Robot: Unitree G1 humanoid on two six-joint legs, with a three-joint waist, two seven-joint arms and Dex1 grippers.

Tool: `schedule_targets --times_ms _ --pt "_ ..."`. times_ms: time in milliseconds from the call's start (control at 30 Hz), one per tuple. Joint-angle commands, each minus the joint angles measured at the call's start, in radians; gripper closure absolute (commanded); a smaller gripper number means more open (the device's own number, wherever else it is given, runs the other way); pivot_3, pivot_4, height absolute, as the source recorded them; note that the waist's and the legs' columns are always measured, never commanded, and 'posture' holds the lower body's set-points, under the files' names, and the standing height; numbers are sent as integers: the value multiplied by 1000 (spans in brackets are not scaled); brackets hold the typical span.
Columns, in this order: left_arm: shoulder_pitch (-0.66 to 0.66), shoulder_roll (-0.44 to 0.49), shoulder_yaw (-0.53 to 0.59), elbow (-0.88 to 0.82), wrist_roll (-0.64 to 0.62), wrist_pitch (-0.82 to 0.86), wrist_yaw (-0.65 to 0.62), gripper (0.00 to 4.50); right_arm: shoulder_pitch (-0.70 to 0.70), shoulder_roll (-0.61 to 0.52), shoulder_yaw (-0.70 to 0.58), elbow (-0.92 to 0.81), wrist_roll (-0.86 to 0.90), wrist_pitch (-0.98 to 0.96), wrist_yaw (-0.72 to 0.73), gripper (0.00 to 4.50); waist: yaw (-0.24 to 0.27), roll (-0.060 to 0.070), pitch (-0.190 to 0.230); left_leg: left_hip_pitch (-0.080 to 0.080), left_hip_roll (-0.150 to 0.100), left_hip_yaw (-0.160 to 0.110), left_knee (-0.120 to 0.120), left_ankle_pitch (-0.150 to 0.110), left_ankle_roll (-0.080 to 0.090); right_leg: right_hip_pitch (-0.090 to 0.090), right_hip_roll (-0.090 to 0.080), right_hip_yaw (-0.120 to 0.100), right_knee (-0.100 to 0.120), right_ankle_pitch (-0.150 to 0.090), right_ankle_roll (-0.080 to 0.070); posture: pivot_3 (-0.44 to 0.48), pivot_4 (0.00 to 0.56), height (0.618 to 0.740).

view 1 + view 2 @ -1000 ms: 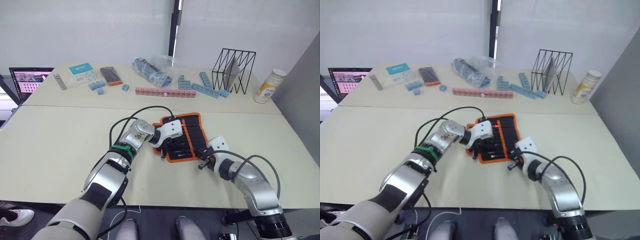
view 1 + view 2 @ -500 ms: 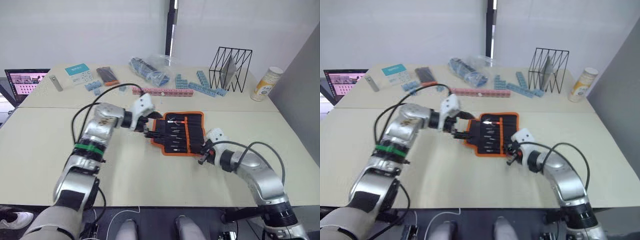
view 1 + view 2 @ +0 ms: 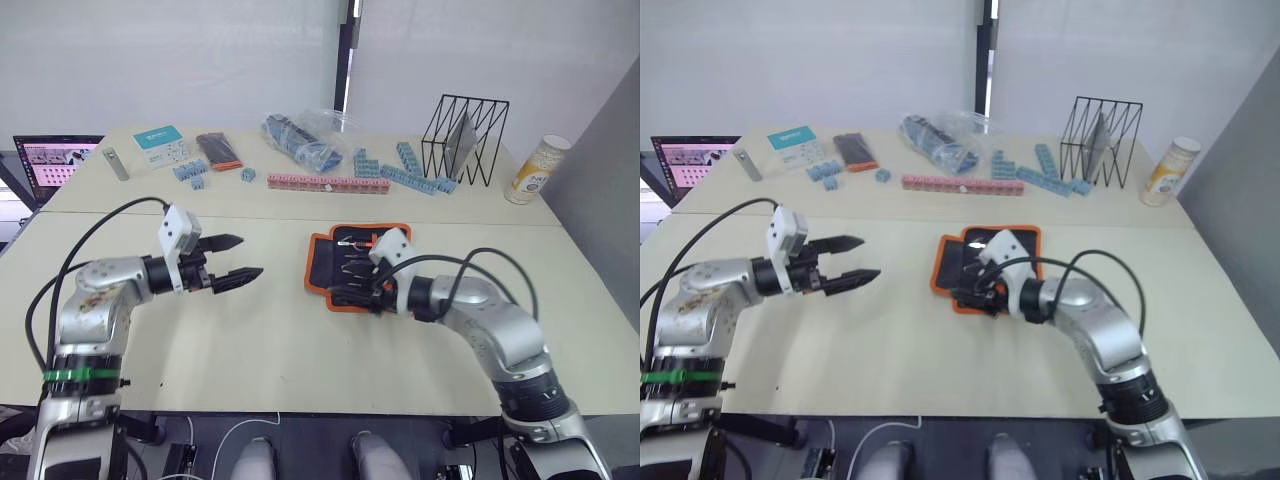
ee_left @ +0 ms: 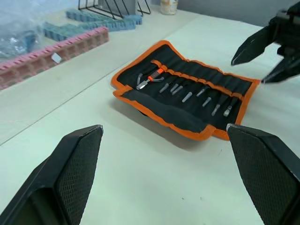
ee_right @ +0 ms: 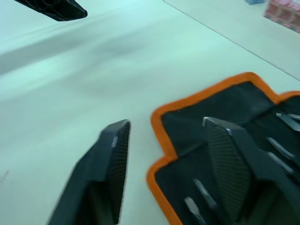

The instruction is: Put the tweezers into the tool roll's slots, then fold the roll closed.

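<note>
The tool roll point(image 3: 335, 262) lies open on the table's middle, black with orange trim. Several tweezers point(image 4: 187, 96) sit in its slots point(image 4: 206, 89) with their tips showing, and a flap covers their lower ends. My left gripper point(image 3: 238, 258) hovers open, well to the left of the roll, with nothing between its fingers. My right gripper point(image 5: 166, 122) is open over the roll's near left corner. One finger point(image 5: 229, 159) is over the black fabric and the other is over the bare table, with the orange edge between them.
Along the back stand a pink block row point(image 3: 328, 183), blue blocks point(image 3: 415, 175), a plastic bag point(image 3: 305, 140), a wire rack point(image 3: 467, 140), a canister point(image 3: 536, 172), a small black case point(image 3: 220, 151) and a laptop point(image 3: 60, 160). Cables trail from both wrists.
My left gripper opened and drew back leftward off the roll. My right gripper opened and moved from the roll's right edge to its near left corner.
</note>
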State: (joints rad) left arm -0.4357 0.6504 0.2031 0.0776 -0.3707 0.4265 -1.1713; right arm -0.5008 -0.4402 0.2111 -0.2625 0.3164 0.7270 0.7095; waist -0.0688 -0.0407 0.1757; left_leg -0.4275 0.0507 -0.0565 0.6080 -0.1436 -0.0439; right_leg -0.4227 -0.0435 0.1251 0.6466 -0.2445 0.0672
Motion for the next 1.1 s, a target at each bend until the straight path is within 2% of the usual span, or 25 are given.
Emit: schedule_targets --times_ms 33,67,267,533,633,967,1000,1100 --pt "78 24 64 -113 -67 39 44 0 -6 7 91 34 -118 -120 -35 222 0 0 0 0 0 0 0 0 0 0 0 0 0 0 0 0 150 740" --pt "106 24 82 -133 -85 52 59 0 -6 15 121 52 -154 -157 -45 38 0 0 0 0 0 0 0 0 0 0 0 0 0 0 0 0 150 740" --pt "239 42 99 -223 -126 80 95 0 -41 98 219 177 -305 -297 -122 38 -1 0 0 1 0 1 0 0 0 0 0 0 0 0 -1 0 150 740" --pt "259 67 85 -235 -115 47 122 0 -95 161 240 319 -402 -378 -148 38 0 0 0 1 1 1 0 0 0 0 0 0 0 -1 -3 0 150 740" --pt "256 74 78 -231 -117 48 123 0 -120 171 233 365 -426 -386 -156 880 -1 0 0 1 1 1 0 0 0 0 0 0 0 0 -2 0 150 740" --pt "209 78 29 -181 -95 8 112 0 -123 190 196 374 -430 -386 -147 4316 -1 0 0 1 1 1 -1 0 0 0 0 0 0 0 -2 0 150 740" --pt "200 80 19 -173 -91 -1 109 0 -120 190 194 372 -427 -382 -141 4460 0 0 0 1 1 1 -1 0 0 0 0 0 0 0 -2 0 150 740" --pt "152 95 -16 -119 -70 -34 81 0 -110 178 197 370 -411 -368 -90 4460 0 0 0 1 1 1 0 0 0 0 0 -1 0 0 -2 0 150 740"
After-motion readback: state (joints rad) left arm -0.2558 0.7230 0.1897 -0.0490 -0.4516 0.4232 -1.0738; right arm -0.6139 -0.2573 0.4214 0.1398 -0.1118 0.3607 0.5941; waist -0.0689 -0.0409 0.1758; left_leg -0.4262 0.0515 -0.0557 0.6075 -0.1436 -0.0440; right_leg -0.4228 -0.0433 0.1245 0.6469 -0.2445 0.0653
